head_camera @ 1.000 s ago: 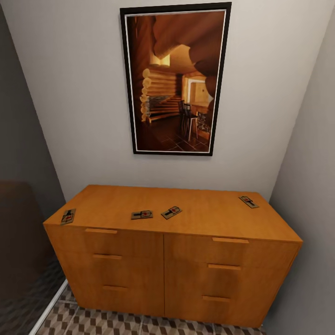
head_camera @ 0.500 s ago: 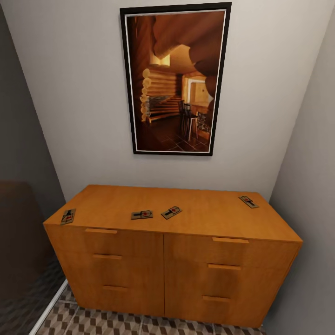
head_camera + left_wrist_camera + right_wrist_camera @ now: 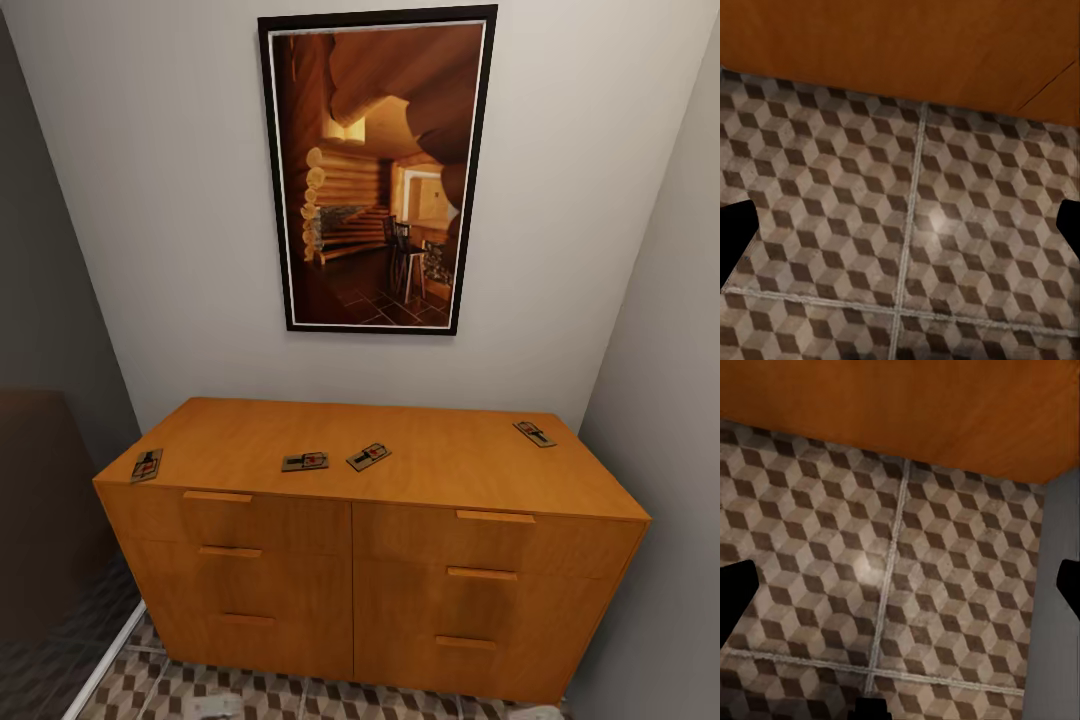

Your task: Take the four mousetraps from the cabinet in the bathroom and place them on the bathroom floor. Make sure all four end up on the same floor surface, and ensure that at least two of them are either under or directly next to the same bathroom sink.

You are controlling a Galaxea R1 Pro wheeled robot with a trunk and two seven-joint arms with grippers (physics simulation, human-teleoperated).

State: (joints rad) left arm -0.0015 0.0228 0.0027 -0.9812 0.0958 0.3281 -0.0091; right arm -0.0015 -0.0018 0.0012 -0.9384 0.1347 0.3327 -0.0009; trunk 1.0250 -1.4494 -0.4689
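While the orange wooden cabinet (image 3: pixel 400 520) stood against the pale wall under a black-framed cabin picture (image 3: pixel 375 170), four small flat dark-brown mousetraps lay on its top: one at the left corner (image 3: pixel 146 465), two near the middle (image 3: pixel 305 461) (image 3: pixel 368 456), one at the back right (image 3: pixel 534 433). Both wrist views looked down at cube-patterned brown and beige floor tiles (image 3: pixel 907 240) by the cabinet's foot. The left gripper (image 3: pixel 900 232) and right gripper (image 3: pixel 900 589) each had jaws spread wide, holding nothing.

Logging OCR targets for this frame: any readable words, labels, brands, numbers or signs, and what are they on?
No readable text.
The mousetraps on the cabinet carry red and black markings: too small to tell whether any is lettering.
The framed picture shows a log-cabin interior, no lettering.
The bathroom floor has a cube pattern, no signs.
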